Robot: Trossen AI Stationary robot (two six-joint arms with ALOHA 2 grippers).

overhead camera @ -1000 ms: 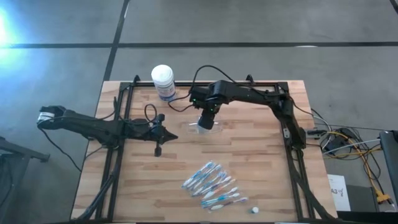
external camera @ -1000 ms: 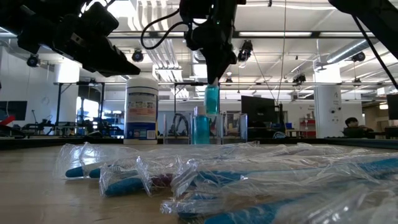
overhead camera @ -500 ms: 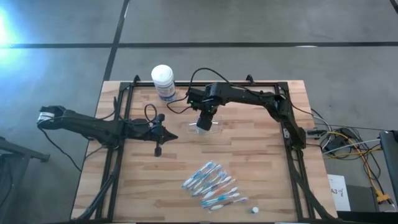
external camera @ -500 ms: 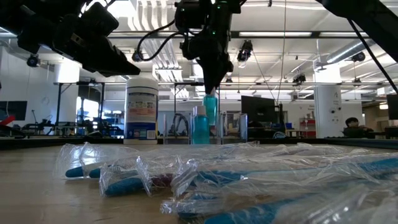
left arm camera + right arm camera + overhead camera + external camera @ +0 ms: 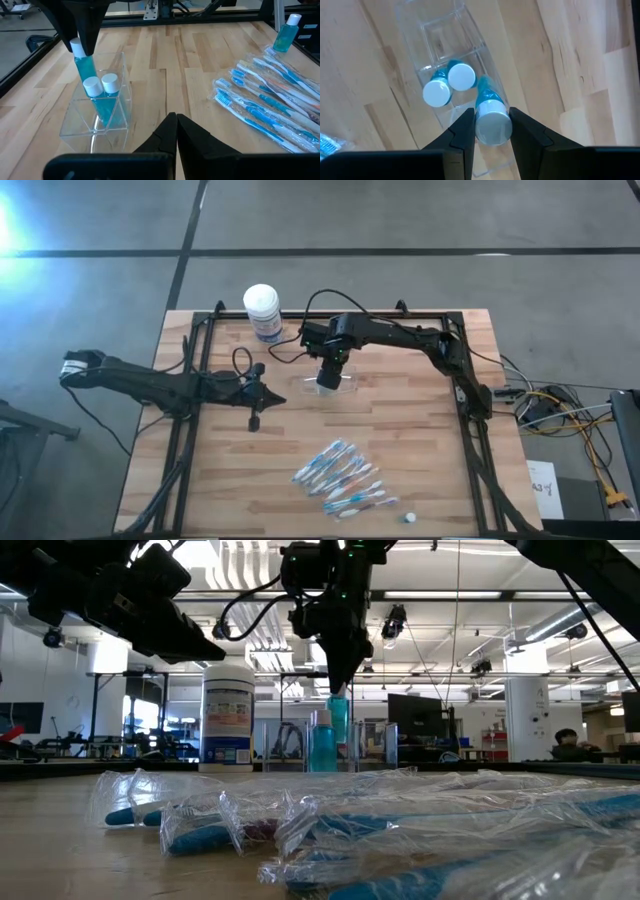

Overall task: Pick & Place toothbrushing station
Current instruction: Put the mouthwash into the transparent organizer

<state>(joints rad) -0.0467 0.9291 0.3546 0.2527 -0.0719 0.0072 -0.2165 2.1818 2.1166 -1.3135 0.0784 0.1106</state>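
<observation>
**Lowering the third tube into the clear holder**

High view: the right hand (image 5: 329, 376) hangs over the clear holder (image 5: 345, 387) at upper centre of the worktop (image 5: 420, 440); the toothbrushes (image 5: 345, 478) lie bagged at lower centre, one more tube (image 5: 408, 517) beside them. The left hand (image 5: 254, 420) waits at centre-left, its fingers pressed together and holding nothing.

Low view: the held tube (image 5: 338, 718) hangs partly inside the holder; a white-lidded canister (image 5: 227, 712) stands to its left.

Left wrist view: two tubes (image 5: 99, 96) already stand in one compartment, which the overhead camera hides.

Right wrist view: the fingers clamp the white cap. By my judgement, the toothbrushes and last tube remain.
</observation>
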